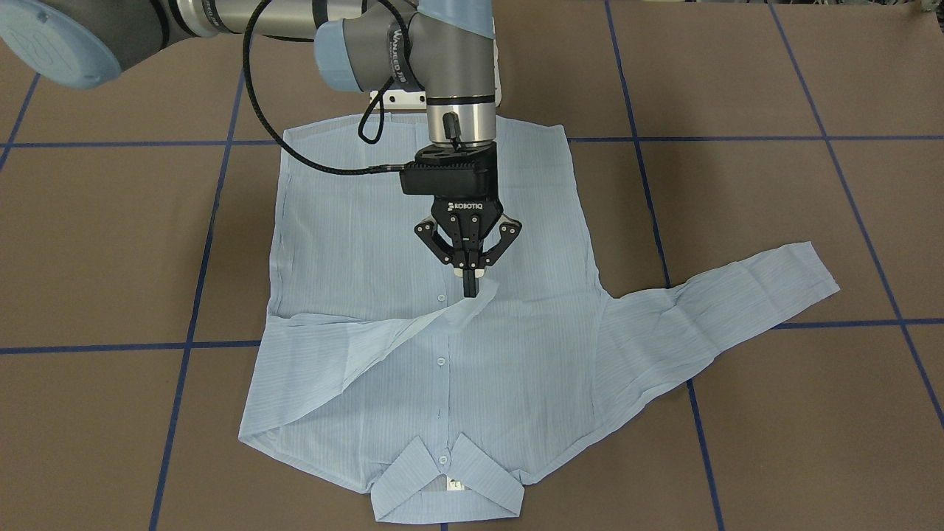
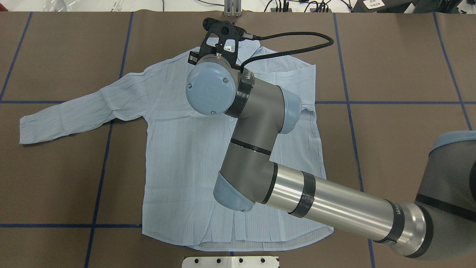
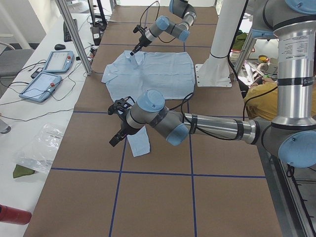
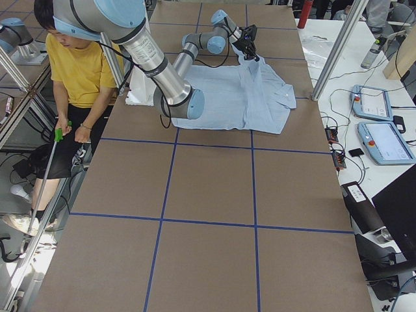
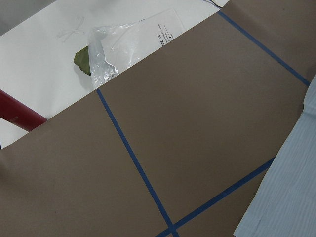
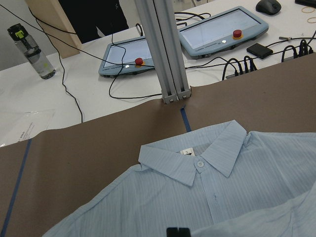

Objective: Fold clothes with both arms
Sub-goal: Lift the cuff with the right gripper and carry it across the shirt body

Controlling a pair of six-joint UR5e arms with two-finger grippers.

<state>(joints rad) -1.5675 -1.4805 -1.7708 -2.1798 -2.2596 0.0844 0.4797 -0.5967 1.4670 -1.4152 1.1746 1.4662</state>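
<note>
Light-blue striped button-up shirt (image 1: 516,354) flat on brown table (image 1: 737,442); black two-finger right gripper (image 1: 470,284) pinched tight on its folded sleeve cuff (image 1: 481,296), collar (image 1: 450,487) at 6 o'clock. Black left gripper (image 3: 113,141): open, empty.

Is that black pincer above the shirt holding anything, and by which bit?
Yes. The right pincer pinches the shirt by the cuff end of one sleeve, which lies folded across the front. The left pincer holds nothing.
</note>
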